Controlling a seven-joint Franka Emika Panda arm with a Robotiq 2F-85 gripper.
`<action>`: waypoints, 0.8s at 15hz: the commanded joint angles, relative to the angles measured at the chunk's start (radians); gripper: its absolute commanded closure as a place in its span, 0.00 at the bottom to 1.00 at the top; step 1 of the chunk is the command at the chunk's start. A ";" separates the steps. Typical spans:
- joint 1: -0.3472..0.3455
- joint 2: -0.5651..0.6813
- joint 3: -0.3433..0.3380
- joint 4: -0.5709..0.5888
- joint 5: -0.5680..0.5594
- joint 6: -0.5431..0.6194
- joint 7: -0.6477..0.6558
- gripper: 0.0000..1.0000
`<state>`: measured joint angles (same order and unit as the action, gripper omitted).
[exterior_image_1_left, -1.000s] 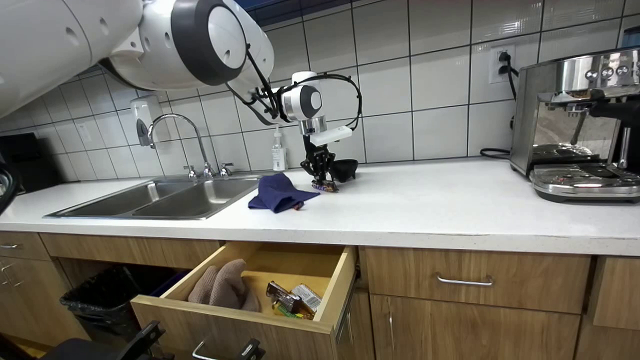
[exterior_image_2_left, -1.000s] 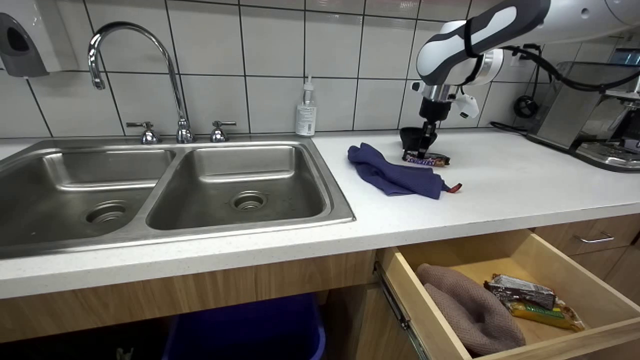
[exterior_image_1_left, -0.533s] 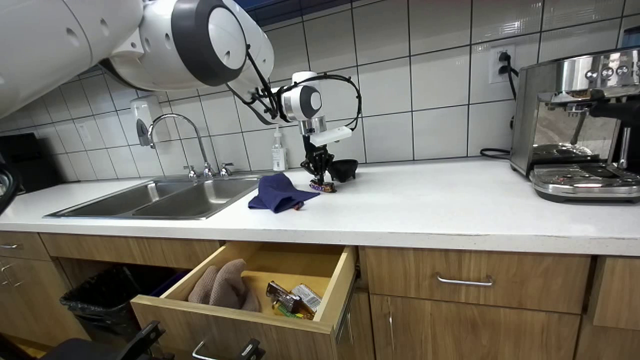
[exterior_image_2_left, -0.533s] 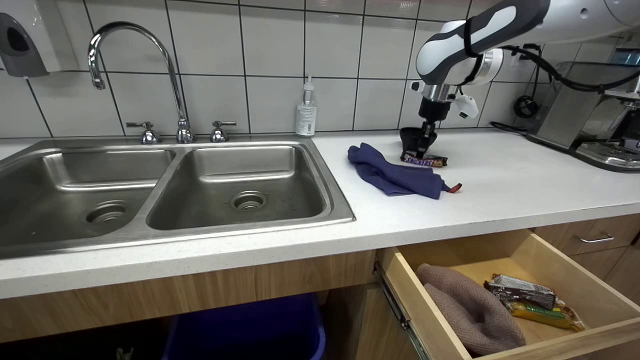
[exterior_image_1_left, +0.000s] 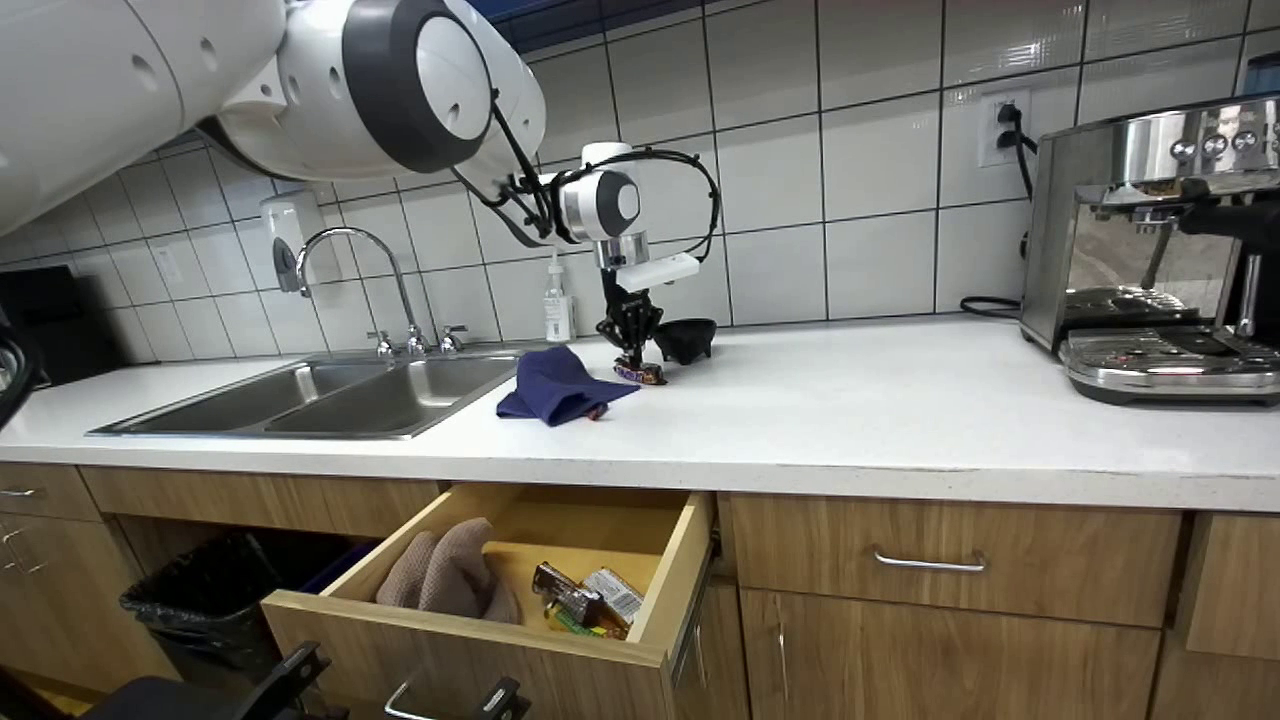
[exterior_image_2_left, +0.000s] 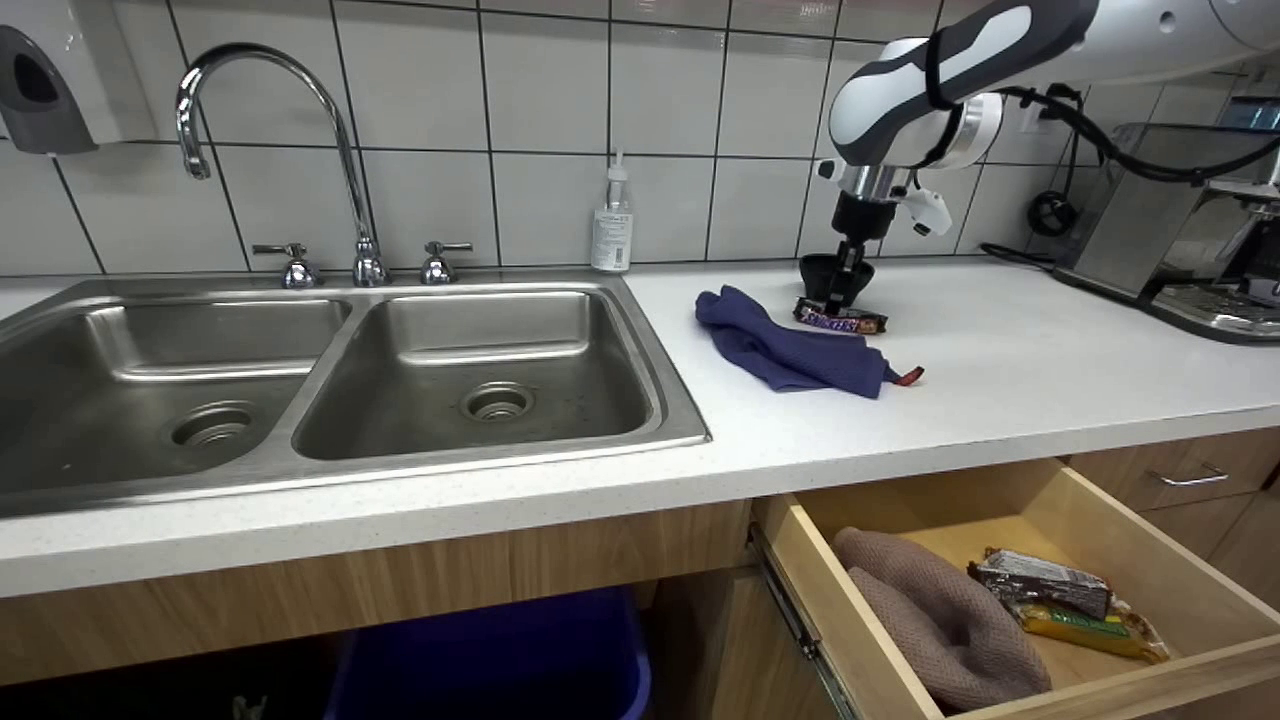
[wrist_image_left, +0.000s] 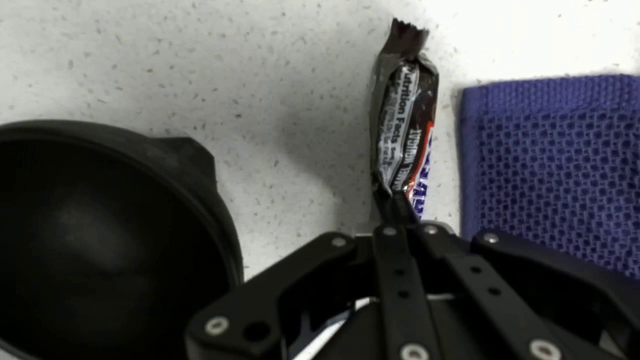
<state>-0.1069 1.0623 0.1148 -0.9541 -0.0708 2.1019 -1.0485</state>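
Note:
My gripper (wrist_image_left: 393, 206) points down at the counter, its fingers together on the brown wrapper of a Snickers bar (wrist_image_left: 400, 125). The wrapper creases where the fingertips meet it, and part of the bar is hidden beneath them. In both exterior views the bar (exterior_image_2_left: 862, 323) lies low at the fingertips; whether it touches the counter I cannot tell. A black bowl (wrist_image_left: 100, 250) stands close on one side of the gripper. Opposite it, a crumpled purple-blue cloth (wrist_image_left: 555, 170) lies beside the bar. From under this cloth pokes a small reddish tip (exterior_image_2_left: 910, 376).
Below the counter (exterior_image_1_left: 900, 400) a drawer (exterior_image_1_left: 470, 625) is pulled out, with a brownish cloth (exterior_image_2_left: 940, 620) and several wrapped bars (exterior_image_2_left: 1080, 625) inside. A double steel sink (exterior_image_2_left: 330, 370) with a tall faucet, a pump bottle (exterior_image_2_left: 612, 235) and an espresso machine (exterior_image_1_left: 1160, 250) are nearby.
The gripper and the bar have slid together a little toward the sink side, nearer the cloth. The bowl, cloth and drawer stay where they were.

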 joint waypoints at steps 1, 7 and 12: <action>-0.011 -0.039 0.020 -0.032 0.025 0.013 -0.047 1.00; -0.016 -0.089 0.027 -0.089 0.039 0.058 -0.075 1.00; -0.020 -0.168 0.032 -0.215 0.046 0.125 -0.094 1.00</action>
<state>-0.1078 0.9897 0.1286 -1.0275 -0.0430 2.1705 -1.0958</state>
